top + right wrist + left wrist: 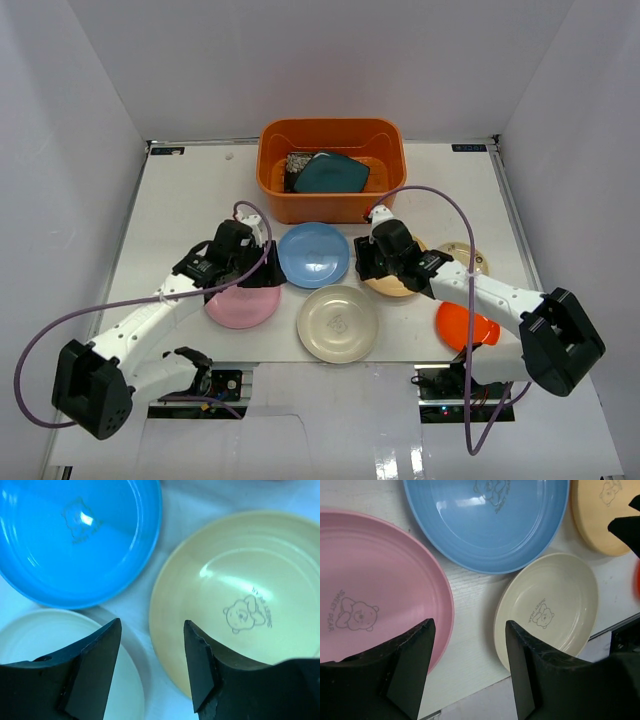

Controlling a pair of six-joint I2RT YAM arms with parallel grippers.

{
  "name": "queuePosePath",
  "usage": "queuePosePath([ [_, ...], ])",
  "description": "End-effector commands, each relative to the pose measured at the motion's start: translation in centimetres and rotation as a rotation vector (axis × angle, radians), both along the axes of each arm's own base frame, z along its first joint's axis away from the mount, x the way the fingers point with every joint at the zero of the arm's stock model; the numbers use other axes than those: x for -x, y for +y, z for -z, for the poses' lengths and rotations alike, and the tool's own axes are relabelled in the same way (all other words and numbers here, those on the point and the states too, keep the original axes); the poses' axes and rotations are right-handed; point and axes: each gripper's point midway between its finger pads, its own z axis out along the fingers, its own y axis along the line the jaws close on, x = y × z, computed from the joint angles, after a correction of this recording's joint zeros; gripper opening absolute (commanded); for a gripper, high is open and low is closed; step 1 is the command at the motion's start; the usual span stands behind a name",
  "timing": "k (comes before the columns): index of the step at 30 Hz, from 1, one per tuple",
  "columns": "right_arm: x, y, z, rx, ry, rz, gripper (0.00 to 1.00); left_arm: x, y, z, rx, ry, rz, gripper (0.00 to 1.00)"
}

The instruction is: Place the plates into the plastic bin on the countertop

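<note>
Your left claw [470, 630] stands open, its jaws above the rim of the pink plate [375, 585]. Your right claw [152, 630] is open too, above the edge of the tan plate [240, 590]. The blue plate [313, 253], cream plate [338, 322] and orange plate [462, 325] lie close by on the tabletop [180, 200]. Beyond them, the teal plate [330, 172] sits in the bin [333, 127].

The left arm [150, 320] and right arm [500, 295] both reach in from the near edge toward the bin [332, 135], ending just short of it. The left gripper [469, 630] points down, fingers parted, holding nothing. The right gripper [152, 627] does likewise, below the bin's right end.
</note>
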Motion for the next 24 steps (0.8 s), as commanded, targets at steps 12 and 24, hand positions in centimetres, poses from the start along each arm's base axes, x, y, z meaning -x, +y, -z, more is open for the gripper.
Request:
queuePosePath([
  [12, 0.7, 0.3, 3.5, 0.143, 0.046, -0.042, 0.54, 1.4, -0.5, 6.5, -0.257, 0.157, 0.037, 0.68],
  [24, 0.3, 0.6, 0.5, 0.212, -0.049, -0.008, 0.08, 1.9, 0.2, 8.7, -0.357, 0.184, 0.045, 0.44],
])
